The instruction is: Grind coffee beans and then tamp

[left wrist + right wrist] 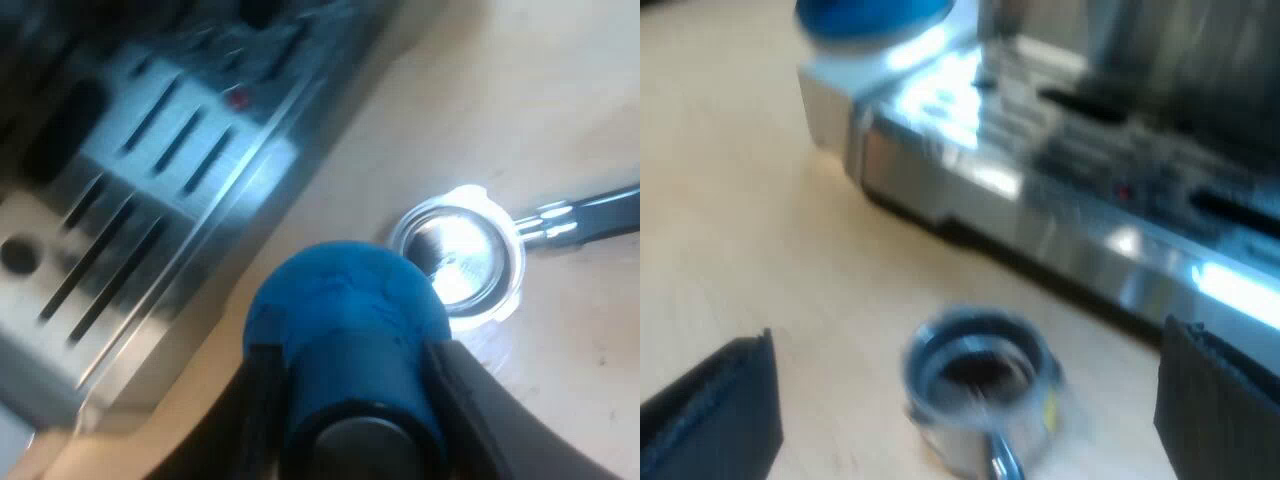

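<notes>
My left gripper [355,405] is shut on the blue tamper [345,320], whose rounded blue body sticks out between the black fingers [478,415]. Beyond it the metal holder [460,262] lies on the wooden table, basket mouth up and shining inside, with its dark handle [595,208] pointing away from the machine. My right gripper [968,405] is open, its fingers [715,415] wide apart on either side of the holder [980,372], whose basket looks dark inside here. The blue tamper [870,18] hangs near the machine's corner.
The espresso machine's steel drip tray [130,230], with long dark slots and a small red dot, runs close beside the holder. Its shiny front edge [1060,225] stands just past the basket. Bare wooden table [740,200] lies around the holder.
</notes>
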`<state>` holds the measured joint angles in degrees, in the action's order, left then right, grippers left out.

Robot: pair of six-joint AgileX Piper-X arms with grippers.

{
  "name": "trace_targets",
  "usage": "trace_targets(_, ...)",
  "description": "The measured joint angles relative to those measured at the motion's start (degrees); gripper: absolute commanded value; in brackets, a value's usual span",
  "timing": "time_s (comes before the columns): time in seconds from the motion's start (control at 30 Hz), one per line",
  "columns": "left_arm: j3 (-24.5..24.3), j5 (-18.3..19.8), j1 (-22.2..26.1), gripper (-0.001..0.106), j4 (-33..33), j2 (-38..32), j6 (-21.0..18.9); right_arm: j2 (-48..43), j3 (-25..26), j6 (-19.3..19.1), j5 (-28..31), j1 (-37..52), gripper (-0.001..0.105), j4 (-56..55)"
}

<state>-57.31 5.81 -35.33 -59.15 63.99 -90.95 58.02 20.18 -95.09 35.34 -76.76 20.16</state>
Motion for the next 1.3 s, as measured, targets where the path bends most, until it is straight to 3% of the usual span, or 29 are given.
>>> trace_targets(0.13,3.66,2.66,5.05,0.0,-2.17,-4.23,0.0,-0.05,2.49,0.0,-0.64,0.0,0.076,-0.52)
trace_targets(0.27,6.72,3.08,10.64,0.0,-2.61,-8.17,0.0,-0.05,5.58,0.0,-5.49,0.0,0.076,-8.25)
trace_targets(0.57,14.5,5.47,19.45,0.0,-2.22,-10.1,0.0,-0.05,10.15,0.0,-10.26,0.0,0.076,-20.16)
trace_targets(0.73,19.7,5.59,21.54,0.0,1.77,-9.9,0.0,-0.05,11.52,0.0,-10.77,0.23,0.076,-23.44)
trace_targets(0.93,24.79,5.59,22.06,0.0,8.88,-6.78,0.0,-0.05,11.49,1.33,-17.01,5.78,0.076,-25.09)
trace_targets(1.13,25.43,5.59,22.06,0.0,14.18,-1.16,0.0,-0.05,11.49,1.45,-23.33,10.22,0.076,-25.53)
trace_targets(1.3,25.43,1.88,22.06,0.0,15.6,1.65,0.0,-0.05,11.49,1.33,-25.19,11.89,0.076,-25.53)
